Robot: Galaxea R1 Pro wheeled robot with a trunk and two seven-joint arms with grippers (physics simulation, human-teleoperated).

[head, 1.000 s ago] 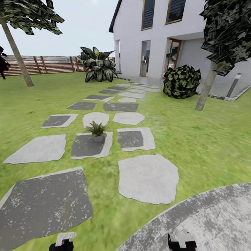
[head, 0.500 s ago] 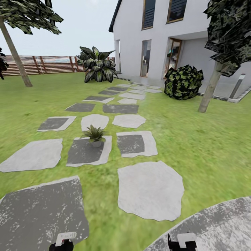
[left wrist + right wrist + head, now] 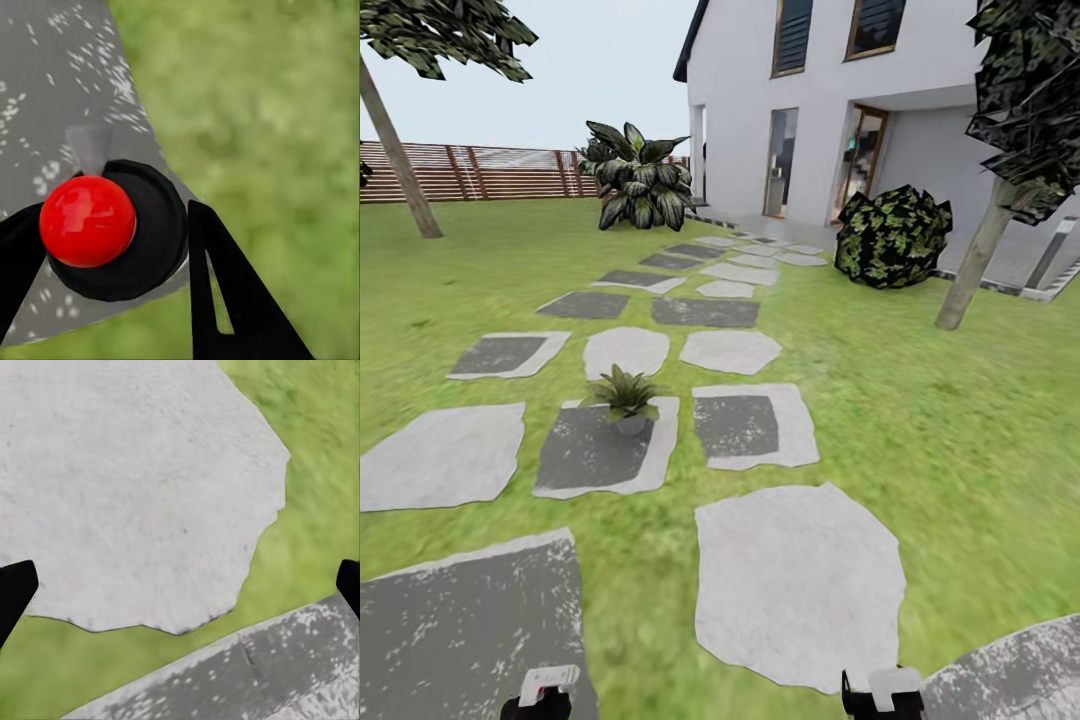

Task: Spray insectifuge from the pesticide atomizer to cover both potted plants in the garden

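- Left hand [image 3: 112, 300]: jaws apart around a red ball on a black disc; atomizer held.
- One potted plant [image 3: 624, 397] sits on a dark stepping stone [image 3: 595, 450], apparently unsprayed.
- Right hand [image 3: 180, 585]: jaws wide, empty.
- Pickup done; both sprayings remain.

— Any words, labels or numbers out here that I can read for you?

— None. I look over the house wall [image 3: 740, 90], the fence [image 3: 490, 172] and the stepping stones [image 3: 796, 580], and nothing on them carries a letter, a digit or a sign.

— And close by your claws?

— The red ball [image 3: 88, 220] by my left claw bears no mark, and the stone under my right claw is bare of any writing.
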